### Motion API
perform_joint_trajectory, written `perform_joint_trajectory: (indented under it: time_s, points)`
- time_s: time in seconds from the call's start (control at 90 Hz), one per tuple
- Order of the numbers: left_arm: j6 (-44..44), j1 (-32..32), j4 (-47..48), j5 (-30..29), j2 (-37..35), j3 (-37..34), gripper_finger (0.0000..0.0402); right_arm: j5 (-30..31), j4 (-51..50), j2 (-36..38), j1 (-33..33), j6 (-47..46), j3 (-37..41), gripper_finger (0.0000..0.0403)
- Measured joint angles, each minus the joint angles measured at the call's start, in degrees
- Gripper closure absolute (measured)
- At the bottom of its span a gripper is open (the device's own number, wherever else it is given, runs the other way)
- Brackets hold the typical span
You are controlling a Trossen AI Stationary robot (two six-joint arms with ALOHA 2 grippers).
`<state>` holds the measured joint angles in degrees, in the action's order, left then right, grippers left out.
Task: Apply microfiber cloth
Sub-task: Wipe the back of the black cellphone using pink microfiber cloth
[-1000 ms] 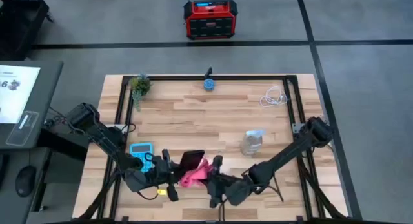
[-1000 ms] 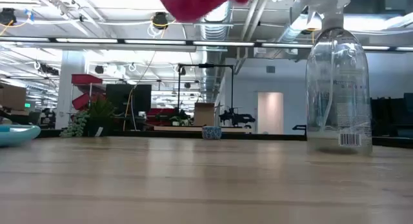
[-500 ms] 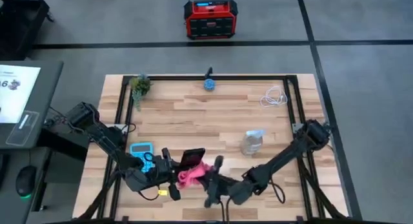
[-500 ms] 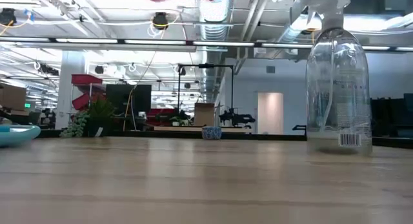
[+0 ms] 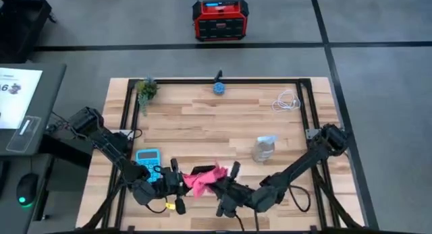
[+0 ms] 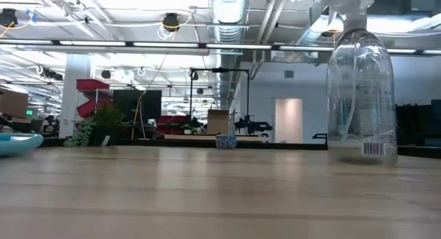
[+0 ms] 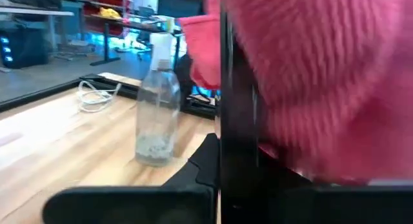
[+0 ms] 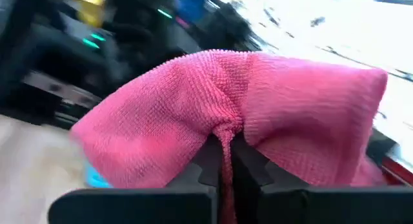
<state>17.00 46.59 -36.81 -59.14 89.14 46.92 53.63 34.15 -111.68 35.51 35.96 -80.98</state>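
Left wrist view: microfiber cloth (image 7: 310,75) behind phone (image 7: 235,121).

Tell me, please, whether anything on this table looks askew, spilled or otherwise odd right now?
Nothing looks spilled or damaged. The spray bottle stands upright. The one unusual sight is the microfiber cloth, bunched and pinched in the right pincer against the black phone at the left pincer, near the table's front edge.

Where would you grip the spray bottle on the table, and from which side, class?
Round its straight middle body, coming in level from the side, not from above. The spray bottle stands upright on the table, and its trigger head tops a thin neck, so a grip from above would probably slip.
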Motion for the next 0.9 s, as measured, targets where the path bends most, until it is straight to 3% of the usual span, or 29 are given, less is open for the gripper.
perform_joint_trajectory:
  time_s: [0.111,0.222,0.367,0.422,0.533,0.7,0.8,0.9]
  points:
    - [-0.03,-0.04,0.23,-0.16,0.09,-0.04,0.0395,-3.74,-8.79,-0.06,-1.01,-8.00,-0.01,0.0403]
    - [-0.01,-0.22,-0.09,-0.67,0.09,-0.04,0.0395,-5.15,-8.08,-0.11,-1.65,-9.54,-0.01,0.0403]
    - [0.24,-0.39,-0.23,-0.76,0.04,-0.04,0.0395,5.69,3.78,-0.22,-1.23,-2.71,0.06,0.0403]
    - [0.51,-0.42,-0.30,-0.92,0.03,-0.04,0.0395,6.62,6.36,-0.06,-1.23,-0.47,0.04,0.0403]
    - [-0.08,-0.31,-0.02,-0.53,-0.02,-0.04,0.0395,2.47,4.33,-0.04,-1.14,-0.43,0.04,0.0403]
    - [-0.61,-0.19,0.33,0.26,0.04,-0.06,0.0395,-7.10,-10.65,-0.14,-2.02,-11.74,0.01,0.0403]
    - [-0.49,-0.15,0.41,-0.38,0.12,-0.15,0.0395,-2.29,-9.73,-0.17,-1.79,-9.64,0.01,0.0403]
    - [-0.28,-0.15,-0.09,-1.27,-0.06,-0.04,0.0395,3.61,-1.15,-0.24,-1.45,-2.49,0.08,0.0403]
